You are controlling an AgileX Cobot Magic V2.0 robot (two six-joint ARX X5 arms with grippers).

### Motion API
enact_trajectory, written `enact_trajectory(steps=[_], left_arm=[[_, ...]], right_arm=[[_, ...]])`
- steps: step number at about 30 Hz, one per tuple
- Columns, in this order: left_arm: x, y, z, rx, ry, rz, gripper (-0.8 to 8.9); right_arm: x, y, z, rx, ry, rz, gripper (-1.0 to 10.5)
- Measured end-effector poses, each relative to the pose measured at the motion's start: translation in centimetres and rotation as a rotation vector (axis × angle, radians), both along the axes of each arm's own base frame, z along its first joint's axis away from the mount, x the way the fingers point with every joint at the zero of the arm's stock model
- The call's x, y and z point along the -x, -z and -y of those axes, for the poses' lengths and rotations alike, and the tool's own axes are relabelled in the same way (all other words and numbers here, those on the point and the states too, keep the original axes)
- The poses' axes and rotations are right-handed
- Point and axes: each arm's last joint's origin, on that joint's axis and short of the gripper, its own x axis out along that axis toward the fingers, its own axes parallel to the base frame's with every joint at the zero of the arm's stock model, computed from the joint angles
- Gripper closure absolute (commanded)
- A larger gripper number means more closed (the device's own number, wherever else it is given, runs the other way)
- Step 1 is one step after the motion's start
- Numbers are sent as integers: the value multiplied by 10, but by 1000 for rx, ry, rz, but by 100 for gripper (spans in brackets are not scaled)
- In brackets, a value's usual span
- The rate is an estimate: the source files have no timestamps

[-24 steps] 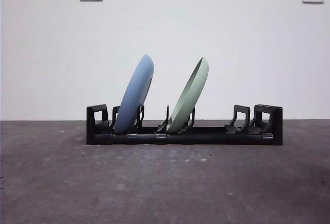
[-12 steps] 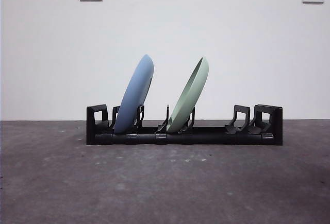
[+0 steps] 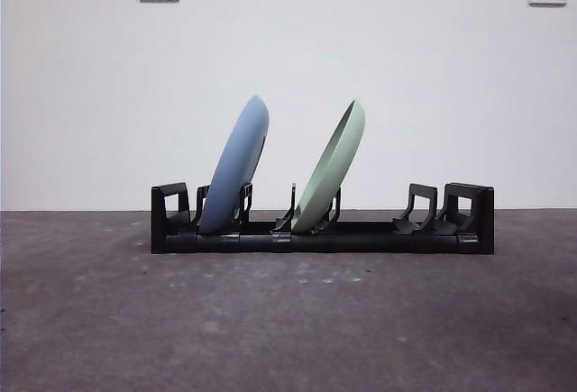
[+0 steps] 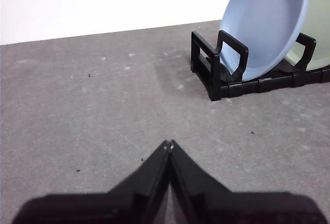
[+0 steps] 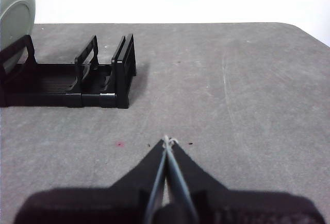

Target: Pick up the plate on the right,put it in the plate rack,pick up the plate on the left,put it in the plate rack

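We note that the green plate (image 3: pixel 332 168) is cut off at the frame edge in both wrist views, and neither arm appears in the front view. The plate rack (image 3: pixel 322 230) lies at the centre of the front frame on the grey worktop (image 3: pixel 288 320), its long axis running left to right, holding the blue plate (image 3: pixel 235 165) near its left end and the green plate at mid-rack, both on edge and leaning to the right. We record the left gripper (image 4: pixel 169 144) and right gripper (image 5: pixel 166 140) each with jaws closed together, empty, above bare worktop apart from the rack.
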Motion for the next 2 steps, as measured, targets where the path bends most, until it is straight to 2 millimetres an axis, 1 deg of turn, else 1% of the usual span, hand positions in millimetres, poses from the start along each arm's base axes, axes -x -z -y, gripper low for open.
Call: enact_trajectory(steps=[2], left_arm=[[0, 0, 0, 0, 0, 0, 817]], right_arm=[[0, 0, 0, 0, 0, 0, 945]])
